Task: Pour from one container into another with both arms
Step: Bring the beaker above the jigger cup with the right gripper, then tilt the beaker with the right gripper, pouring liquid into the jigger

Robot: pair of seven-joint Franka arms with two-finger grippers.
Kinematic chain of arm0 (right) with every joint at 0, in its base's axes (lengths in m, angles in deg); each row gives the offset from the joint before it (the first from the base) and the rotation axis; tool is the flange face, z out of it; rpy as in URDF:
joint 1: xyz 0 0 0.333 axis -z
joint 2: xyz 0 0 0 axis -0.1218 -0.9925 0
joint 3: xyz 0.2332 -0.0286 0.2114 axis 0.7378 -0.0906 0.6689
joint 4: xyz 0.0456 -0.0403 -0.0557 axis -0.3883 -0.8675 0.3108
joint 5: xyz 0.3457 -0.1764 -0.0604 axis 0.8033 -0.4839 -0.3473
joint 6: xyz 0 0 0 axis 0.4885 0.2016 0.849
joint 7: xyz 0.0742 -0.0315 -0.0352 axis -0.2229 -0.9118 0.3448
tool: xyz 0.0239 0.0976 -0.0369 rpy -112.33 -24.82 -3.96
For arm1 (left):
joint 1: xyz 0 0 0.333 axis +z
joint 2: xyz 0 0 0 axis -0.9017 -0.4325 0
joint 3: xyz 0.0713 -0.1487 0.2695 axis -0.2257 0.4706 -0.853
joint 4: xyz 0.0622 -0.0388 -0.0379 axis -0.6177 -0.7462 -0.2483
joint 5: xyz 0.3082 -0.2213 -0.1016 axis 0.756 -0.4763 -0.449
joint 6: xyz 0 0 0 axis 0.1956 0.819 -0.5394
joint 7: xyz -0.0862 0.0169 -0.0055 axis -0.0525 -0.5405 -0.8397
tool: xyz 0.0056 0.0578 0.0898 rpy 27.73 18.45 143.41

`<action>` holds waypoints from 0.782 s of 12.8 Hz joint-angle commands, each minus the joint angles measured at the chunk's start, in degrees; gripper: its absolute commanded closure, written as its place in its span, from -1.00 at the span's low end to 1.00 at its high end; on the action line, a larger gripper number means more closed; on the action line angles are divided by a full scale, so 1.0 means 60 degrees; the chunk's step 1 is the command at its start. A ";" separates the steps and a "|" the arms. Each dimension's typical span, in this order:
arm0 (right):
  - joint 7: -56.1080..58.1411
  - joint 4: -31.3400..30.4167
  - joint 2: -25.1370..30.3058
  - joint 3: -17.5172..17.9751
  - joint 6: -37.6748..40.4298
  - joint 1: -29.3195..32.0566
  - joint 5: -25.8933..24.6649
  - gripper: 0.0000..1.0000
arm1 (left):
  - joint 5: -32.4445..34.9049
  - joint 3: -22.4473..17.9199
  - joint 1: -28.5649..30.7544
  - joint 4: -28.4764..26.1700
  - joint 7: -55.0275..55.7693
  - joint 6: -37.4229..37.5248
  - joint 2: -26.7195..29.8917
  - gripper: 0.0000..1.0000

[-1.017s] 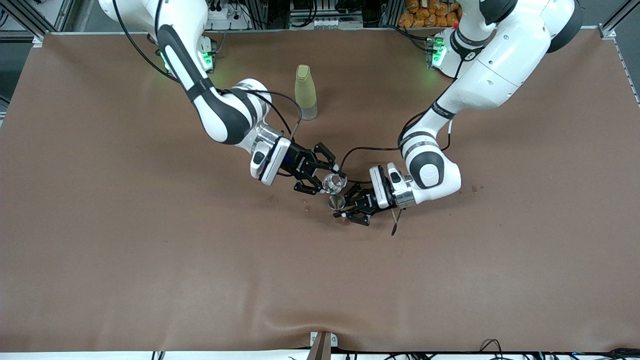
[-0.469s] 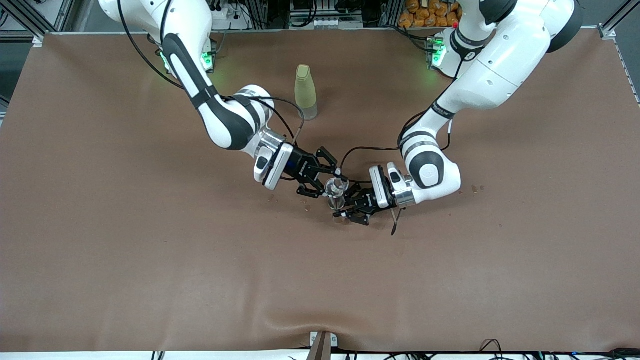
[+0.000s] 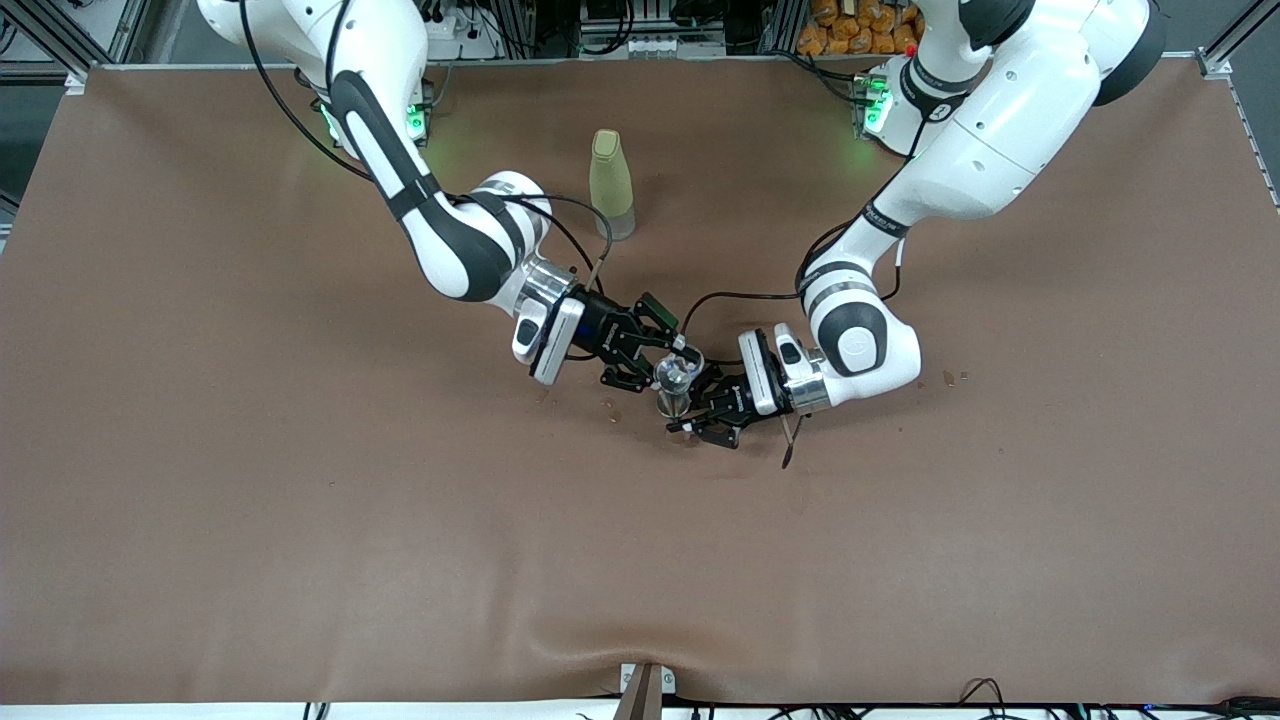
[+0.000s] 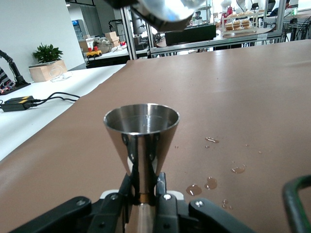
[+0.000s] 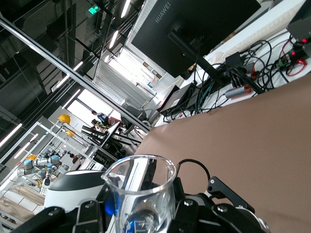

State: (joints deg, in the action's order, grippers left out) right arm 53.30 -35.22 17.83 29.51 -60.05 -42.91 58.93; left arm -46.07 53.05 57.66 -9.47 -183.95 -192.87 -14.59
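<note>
Two grippers meet at the middle of the frame. The left gripper (image 3: 697,412) grasps the jigger (image 3: 672,402) by its waist, upright, mouth up. Just above it, the right gripper (image 3: 662,362) clasps the beaker (image 3: 679,372), its lip over the jigger. Higher in the frame stands a yellow-green bottle (image 3: 611,184).

A robotics lab: brown-covered bench (image 3: 300,500) framed by aluminium rails (image 3: 1225,45), cables (image 3: 985,690) trailing at its edge, a large monitor (image 5: 194,24) on a stand, more work tables (image 4: 233,36), stacked boxes (image 4: 109,39) and a potted plant (image 4: 47,52) under strip lights (image 5: 127,7).
</note>
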 commanded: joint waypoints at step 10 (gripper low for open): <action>-0.1859 0.0198 -0.0183 -0.0023 0.0046 -0.0327 0.1087 0.76 | -0.0363 0.0111 0.0124 -0.0175 -0.0395 0.0099 0.0116 1.00</action>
State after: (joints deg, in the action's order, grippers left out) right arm 42.57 -35.05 17.10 29.81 -59.50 -44.02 61.22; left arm -46.07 53.11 57.75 -9.63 -183.95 -192.87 -14.59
